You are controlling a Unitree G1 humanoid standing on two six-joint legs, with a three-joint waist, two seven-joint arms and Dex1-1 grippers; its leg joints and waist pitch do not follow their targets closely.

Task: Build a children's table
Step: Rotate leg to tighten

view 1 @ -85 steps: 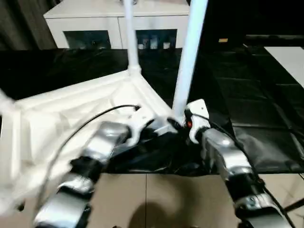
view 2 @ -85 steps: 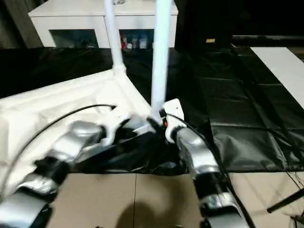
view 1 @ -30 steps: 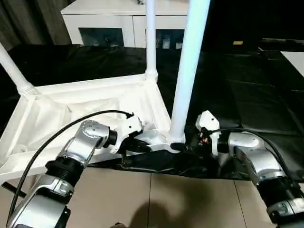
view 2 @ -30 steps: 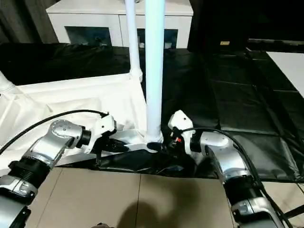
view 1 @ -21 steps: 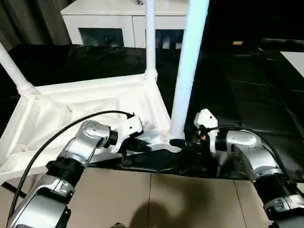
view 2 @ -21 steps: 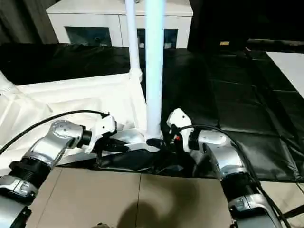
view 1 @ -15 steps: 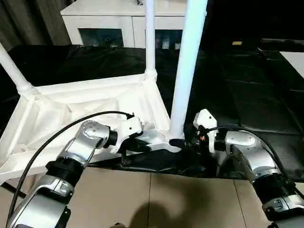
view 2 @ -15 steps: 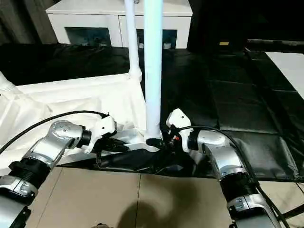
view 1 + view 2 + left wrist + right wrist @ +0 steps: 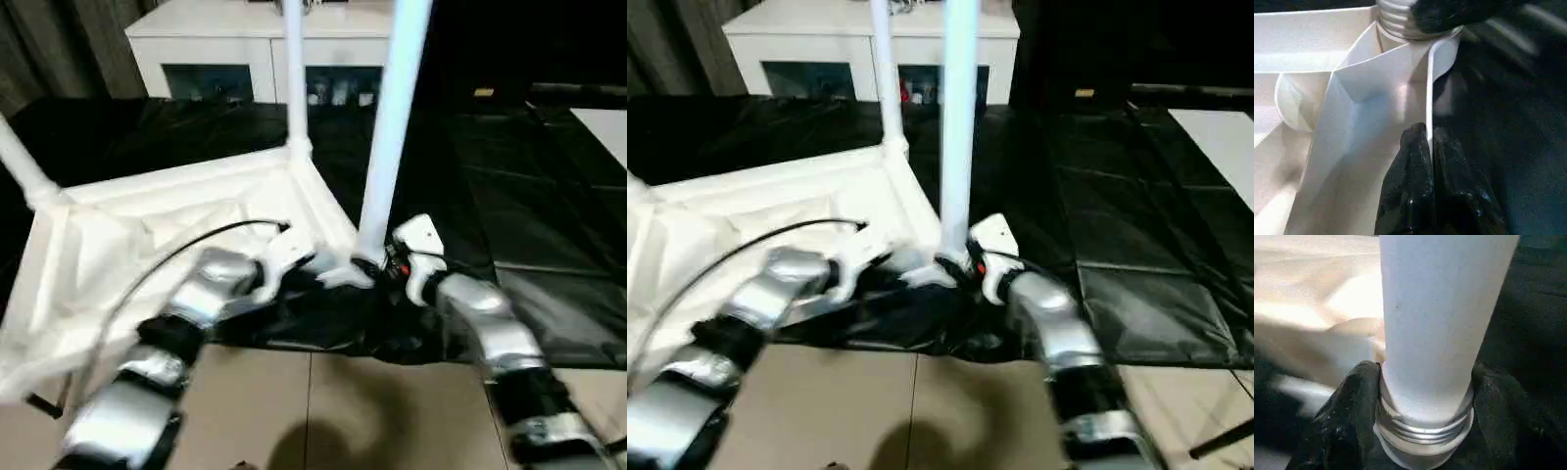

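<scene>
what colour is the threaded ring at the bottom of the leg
Silver-grey, ridged, below the white leg; the ring shows best in the right wrist view.

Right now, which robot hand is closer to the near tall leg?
Right. The right gripper closes around the near leg at its base; the left gripper pinches the tabletop rim beside it.

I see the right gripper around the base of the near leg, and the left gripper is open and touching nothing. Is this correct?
Not quite. The right gripper does sit around the threaded base of the near leg, but the left gripper is not open and free: the left wrist view shows its fingers shut on the thin rim of the tabletop, beside that corner socket.
</scene>
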